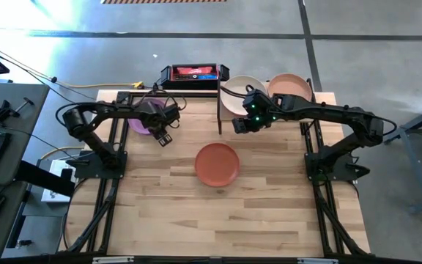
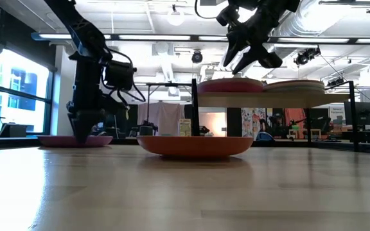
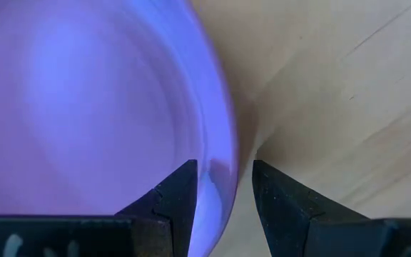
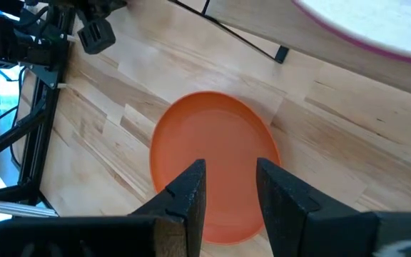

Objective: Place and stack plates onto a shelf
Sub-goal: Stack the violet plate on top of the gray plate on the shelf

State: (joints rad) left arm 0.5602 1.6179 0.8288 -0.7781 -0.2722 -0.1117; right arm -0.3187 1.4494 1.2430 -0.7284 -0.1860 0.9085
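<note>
A purple plate (image 1: 141, 123) (image 3: 84, 107) lies flat on the table's far left. My left gripper (image 1: 160, 126) (image 3: 223, 193) points down over its right rim, open, one finger inside the plate and one outside. A terracotta plate (image 1: 217, 163) (image 4: 212, 157) lies flat mid-table. My right gripper (image 1: 240, 126) (image 4: 230, 189) hangs open above the table, in front of the shelf (image 2: 262, 97), with nothing between its fingers. On the shelf sit a pale plate over a pink one (image 1: 244, 94) and a peach plate (image 1: 290, 86). My left gripper comes at the purple plate's right rim (image 3: 220, 168) from above, one finger on each side of it. Whether either finger touches the rim, I cannot tell. The plate lies flat on the table.
A black box with a red label (image 1: 190, 73) stands at the far edge behind the shelf's black post (image 1: 219, 103). Bare wood stretches from the terracotta plate to the near edge (image 1: 218, 242). A keyboard and cables lie on a desk off the left side.
</note>
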